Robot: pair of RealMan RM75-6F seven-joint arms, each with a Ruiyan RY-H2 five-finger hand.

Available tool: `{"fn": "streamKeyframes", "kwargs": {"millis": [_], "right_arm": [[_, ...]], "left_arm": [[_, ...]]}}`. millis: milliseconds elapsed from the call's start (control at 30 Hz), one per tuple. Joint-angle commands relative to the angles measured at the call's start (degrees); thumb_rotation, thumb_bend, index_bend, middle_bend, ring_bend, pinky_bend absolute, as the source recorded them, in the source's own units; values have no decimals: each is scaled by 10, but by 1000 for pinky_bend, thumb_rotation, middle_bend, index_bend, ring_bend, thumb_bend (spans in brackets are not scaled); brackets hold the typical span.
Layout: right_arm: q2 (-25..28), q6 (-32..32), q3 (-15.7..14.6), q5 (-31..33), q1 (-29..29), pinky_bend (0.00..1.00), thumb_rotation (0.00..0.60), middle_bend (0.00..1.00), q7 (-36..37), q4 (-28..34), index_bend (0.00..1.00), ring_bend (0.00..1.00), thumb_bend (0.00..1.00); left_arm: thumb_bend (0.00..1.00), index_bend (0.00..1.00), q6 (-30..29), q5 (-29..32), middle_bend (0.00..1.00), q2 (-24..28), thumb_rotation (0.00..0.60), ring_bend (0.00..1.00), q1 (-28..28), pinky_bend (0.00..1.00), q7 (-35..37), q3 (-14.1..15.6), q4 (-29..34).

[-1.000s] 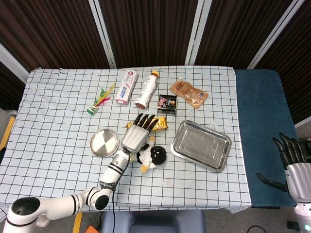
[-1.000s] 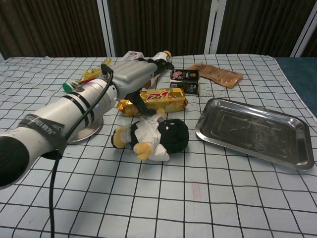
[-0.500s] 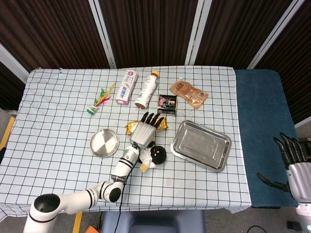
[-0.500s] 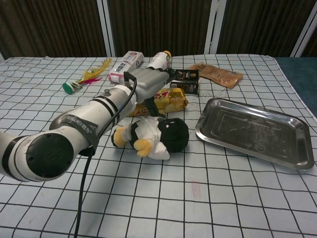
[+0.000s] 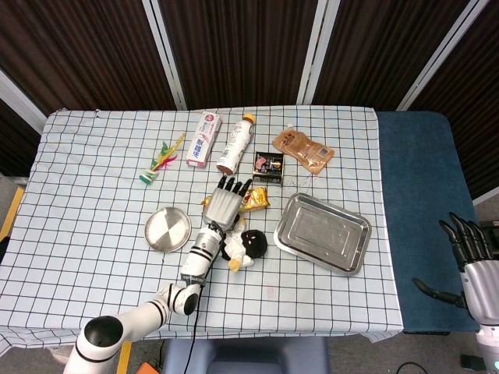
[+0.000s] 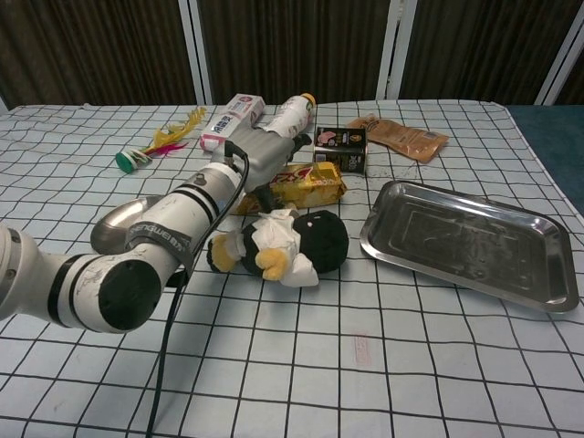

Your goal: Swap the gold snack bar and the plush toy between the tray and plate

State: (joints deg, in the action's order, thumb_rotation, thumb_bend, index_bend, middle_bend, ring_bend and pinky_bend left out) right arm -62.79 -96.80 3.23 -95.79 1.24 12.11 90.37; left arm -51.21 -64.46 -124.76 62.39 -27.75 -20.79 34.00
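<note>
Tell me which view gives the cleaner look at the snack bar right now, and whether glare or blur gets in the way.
Head view: sharp and evenly lit, but the left hand covers much of the gold snack bar. Chest view: the bar shows more fully, while the near left forearm looms large and soft. The tray shows only mild reflections in both views, no harsh glare.

The tablecloth [image 5: 93, 202] was white with a dark grid; the snack bar [image 6: 315, 182] was gold with red print; the plush toy [image 6: 287, 246] was black, white and yellow; the tray [image 5: 320, 232] and plate [image 5: 167, 228] were bare silver steel; the left hand [image 5: 224, 204] was grey with black fingers [image 5: 228, 185]; at twelve o'clock lay an orange pouch [image 5: 302, 150], a white-and-pink box [image 5: 203, 139] and a yellow-capped cream bottle [image 5: 236, 144]; the feathered shuttlecock [image 5: 160, 161] showed yellow, red and green.
</note>
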Motion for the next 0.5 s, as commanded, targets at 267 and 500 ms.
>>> {"fn": "streamKeyframes", "kwargs": {"millis": [267,500], "right_arm": [[0,4,-3,-3,2,0,600,0,-1,0,24,0,37],[-1,9,-5,-3,3,0,600,0,-5,0,26,0,37]], "left_arm": [[272,87,42,36,284,-26,600,207,7,185,-39,-13,-57],[336,306,-1,3,547,-33,600,472,3,479,2,2,-73]]}}
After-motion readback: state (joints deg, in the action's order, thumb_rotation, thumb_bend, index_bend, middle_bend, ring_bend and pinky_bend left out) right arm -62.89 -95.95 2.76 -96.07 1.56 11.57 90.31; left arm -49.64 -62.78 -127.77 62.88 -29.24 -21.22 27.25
